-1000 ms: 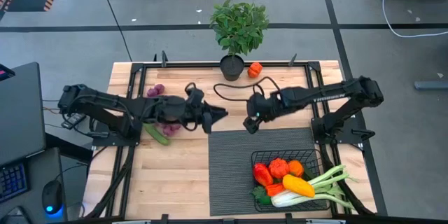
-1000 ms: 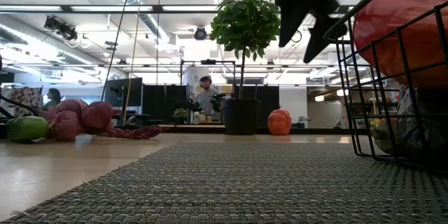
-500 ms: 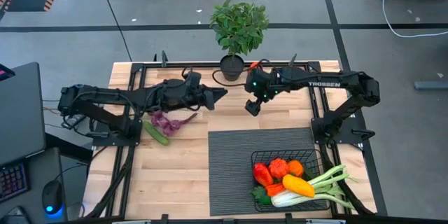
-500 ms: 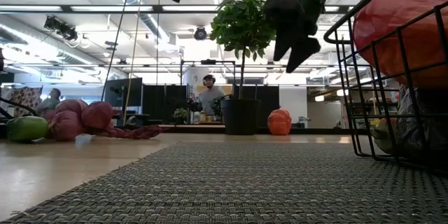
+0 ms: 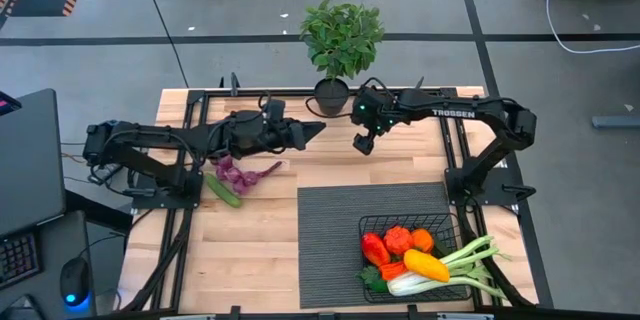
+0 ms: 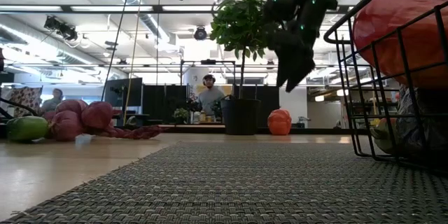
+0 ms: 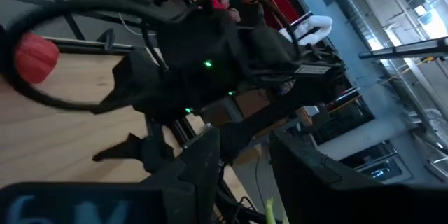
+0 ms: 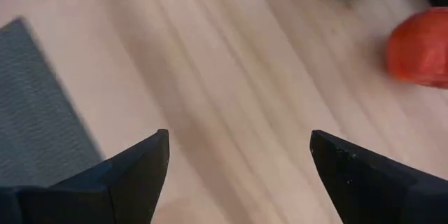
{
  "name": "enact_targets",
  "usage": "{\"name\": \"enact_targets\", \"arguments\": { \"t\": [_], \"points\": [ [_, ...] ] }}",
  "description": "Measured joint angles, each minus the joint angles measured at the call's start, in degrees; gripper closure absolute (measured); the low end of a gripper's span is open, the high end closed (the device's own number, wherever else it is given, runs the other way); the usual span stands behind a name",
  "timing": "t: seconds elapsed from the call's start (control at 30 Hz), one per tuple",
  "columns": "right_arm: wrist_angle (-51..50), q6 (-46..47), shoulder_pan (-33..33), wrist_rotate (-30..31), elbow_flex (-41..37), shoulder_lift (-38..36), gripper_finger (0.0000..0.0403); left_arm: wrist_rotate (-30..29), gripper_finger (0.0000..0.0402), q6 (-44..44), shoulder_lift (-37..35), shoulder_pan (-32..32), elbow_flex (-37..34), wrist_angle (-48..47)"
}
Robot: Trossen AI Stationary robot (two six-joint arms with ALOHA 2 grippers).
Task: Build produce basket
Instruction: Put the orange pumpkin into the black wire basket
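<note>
Red pepper (image 8: 421, 47) by the plant pot (image 5: 331, 95) is approached by the right gripper (image 5: 362, 143), fingers spread wide for grasping.

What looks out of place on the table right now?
The leek sticks out over the right side of the basket instead of lying inside. A red pepper sits alone by the plant pot, and the purple vegetables and cucumber remain loose at the table's left.
</note>
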Motion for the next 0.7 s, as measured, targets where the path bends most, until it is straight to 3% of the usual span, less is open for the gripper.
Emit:
{"name": "enact_targets", "arguments": {
  "t": [0.23,0.53,0.7],
  "points": [
    [4.9,-2.3,-2.8,-0.5,-5.4,0.0,0.0054,0.0,0.0269,0.0,0.0,0.0,0.0,0.4],
    [11.7,4.9,-4.9,0.4,-13.8,0.0,0.0036,0.0,0.0269,-2.2,0.0,-0.1,0.0,0.4],
    [12.2,8.1,-4.9,-2.4,-16.5,0.0,0.0016,0.0,0.0269,-3.4,0.3,-2.2,0.0,0.2]
  ]
}}
